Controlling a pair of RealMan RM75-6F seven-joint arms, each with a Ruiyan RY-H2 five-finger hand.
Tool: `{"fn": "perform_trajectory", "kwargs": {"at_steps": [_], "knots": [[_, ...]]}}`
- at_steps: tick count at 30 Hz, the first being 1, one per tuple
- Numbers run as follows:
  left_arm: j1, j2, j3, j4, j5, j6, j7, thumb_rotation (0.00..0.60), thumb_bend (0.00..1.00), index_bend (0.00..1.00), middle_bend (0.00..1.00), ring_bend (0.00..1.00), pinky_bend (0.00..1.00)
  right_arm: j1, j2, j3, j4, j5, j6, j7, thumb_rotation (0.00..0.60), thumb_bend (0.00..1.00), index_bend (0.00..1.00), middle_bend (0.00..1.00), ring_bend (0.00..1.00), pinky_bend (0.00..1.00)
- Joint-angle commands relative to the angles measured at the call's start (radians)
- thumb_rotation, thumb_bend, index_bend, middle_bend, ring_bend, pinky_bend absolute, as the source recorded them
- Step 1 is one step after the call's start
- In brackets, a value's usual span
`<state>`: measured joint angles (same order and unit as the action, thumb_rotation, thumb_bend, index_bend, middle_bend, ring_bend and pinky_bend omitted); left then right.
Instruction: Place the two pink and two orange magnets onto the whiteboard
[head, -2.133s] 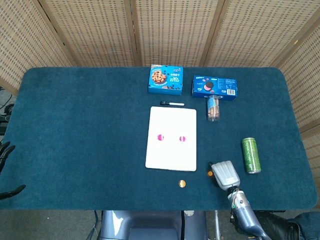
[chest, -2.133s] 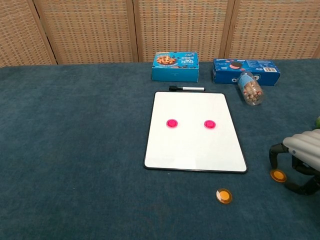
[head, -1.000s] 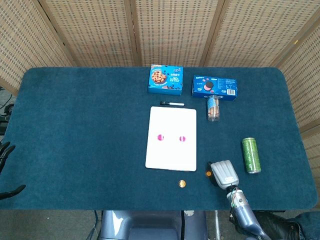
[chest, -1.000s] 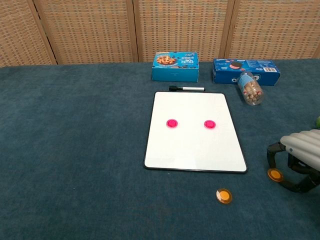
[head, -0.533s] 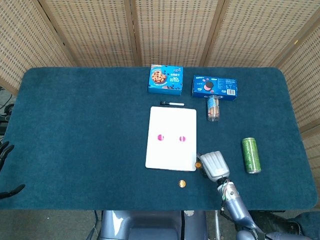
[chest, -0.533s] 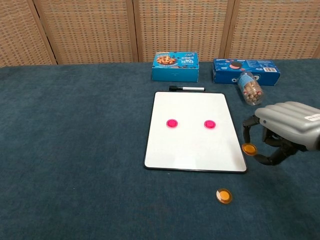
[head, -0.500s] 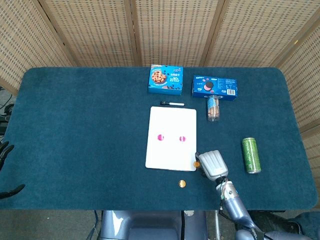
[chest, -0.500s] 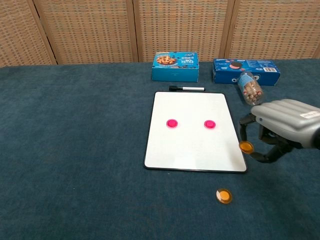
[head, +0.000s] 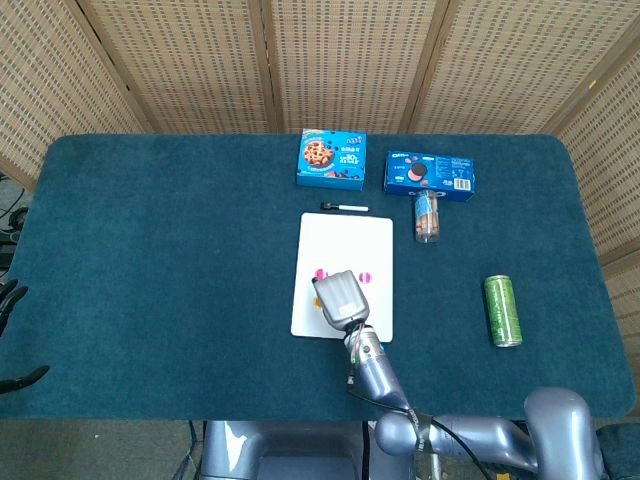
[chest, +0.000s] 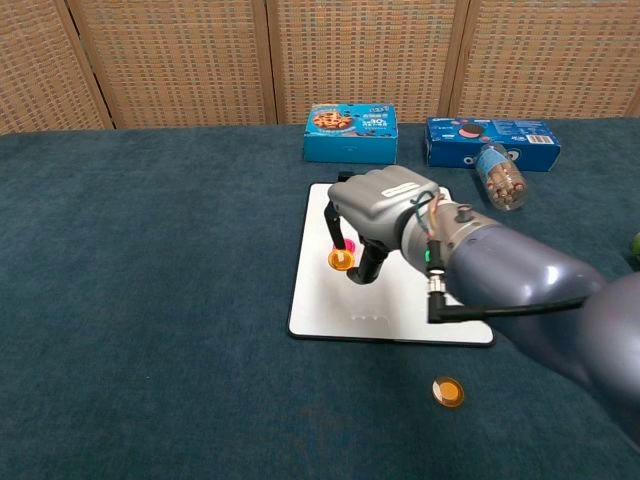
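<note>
My right hand (chest: 385, 215) hovers over the white whiteboard (chest: 318, 300) and pinches an orange magnet (chest: 342, 260) between thumb and a finger, just above the board's left half. A pink magnet (chest: 348, 244) peeks out behind it; the other pink one is hidden by the hand in the chest view. In the head view both pink magnets (head: 320, 274) (head: 366, 275) show on the whiteboard (head: 345, 240) above the right hand (head: 340, 298). The second orange magnet (chest: 448, 391) lies on the cloth in front of the board. My left hand (head: 10, 300) holds nothing at the far left edge.
A black marker (head: 345, 207) lies just behind the board. Further back stand a blue cookie box (head: 331, 160) and an Oreo box (head: 430, 173), with a snack jar (head: 427, 216) on its side. A green can (head: 502, 310) lies at the right.
My right hand picked the orange magnet off the cloth right of the board and carried it left, over the board's left half. The left hand has not moved.
</note>
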<state>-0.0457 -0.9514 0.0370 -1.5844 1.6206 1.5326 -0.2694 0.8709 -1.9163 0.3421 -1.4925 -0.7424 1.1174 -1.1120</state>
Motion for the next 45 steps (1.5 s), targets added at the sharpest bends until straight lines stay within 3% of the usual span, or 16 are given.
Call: {"fn": "perform_trajectory", "kwargs": {"at_steps": [1, 5, 7, 16, 21, 24, 29, 35, 45], "knots": [[-0.005, 0.005, -0.003, 0.002, -0.009, -0.009, -0.013, 0.600, 0.00, 0.00, 0.00, 0.00, 0.00, 0.048, -0.056, 0.010, 0.071, 0.045, 0.002, -0.039, 0.600, 0.40, 0.54, 0.97, 0.97, 1.00], [-0.010, 0.011, -0.006, 0.005, -0.019, -0.020, -0.030, 0.600, 0.00, 0.00, 0.00, 0.00, 0.00, 0.068, -0.068, 0.002, 0.094, 0.066, 0.007, -0.044, 0.600, 0.27, 0.33, 0.97, 0.97, 1.00], [-0.011, 0.013, -0.007, 0.005, -0.022, -0.022, -0.038, 0.600, 0.00, 0.00, 0.00, 0.00, 0.00, 0.070, -0.058, -0.003, 0.076, 0.057, 0.018, -0.033, 0.600, 0.23, 0.29, 0.97, 0.97, 1.00], [-0.008, 0.013, -0.004, 0.003, -0.011, -0.013, -0.033, 0.600, 0.00, 0.00, 0.00, 0.00, 0.00, 0.006, 0.072, -0.082, -0.151, -0.029, 0.096, 0.022, 0.600, 0.26, 0.30, 0.97, 0.97, 1.00], [-0.004, 0.010, 0.002, 0.003, 0.004, -0.003, -0.025, 0.600, 0.00, 0.00, 0.00, 0.00, 0.00, -0.055, 0.172, -0.169, -0.282, -0.078, 0.131, 0.050, 0.600, 0.30, 0.36, 0.97, 0.97, 1.00], [0.003, 0.006, 0.007, 0.003, 0.022, 0.015, -0.013, 0.600, 0.00, 0.00, 0.00, 0.00, 0.00, -0.140, 0.289, -0.284, -0.389, -0.135, 0.160, 0.118, 0.600, 0.31, 0.38, 0.97, 0.98, 1.00], [0.007, -0.001, 0.011, 0.002, 0.035, 0.025, 0.006, 0.600, 0.00, 0.00, 0.00, 0.00, 0.00, -0.209, 0.352, -0.378, -0.381, -0.244, 0.151, 0.246, 0.600, 0.31, 0.39, 0.97, 0.97, 1.00], [0.008, -0.008, 0.015, -0.003, 0.040, 0.025, 0.028, 0.600, 0.00, 0.00, 0.00, 0.00, 0.00, -0.255, 0.368, -0.433, -0.356, -0.326, 0.134, 0.332, 0.600, 0.34, 0.41, 0.97, 0.98, 1.00], [0.007, -0.011, 0.016, -0.004, 0.040, 0.022, 0.040, 0.600, 0.00, 0.00, 0.00, 0.00, 0.00, -0.292, 0.325, -0.443, -0.293, -0.350, 0.096, 0.369, 0.600, 0.34, 0.41, 0.97, 0.97, 1.00]]}}
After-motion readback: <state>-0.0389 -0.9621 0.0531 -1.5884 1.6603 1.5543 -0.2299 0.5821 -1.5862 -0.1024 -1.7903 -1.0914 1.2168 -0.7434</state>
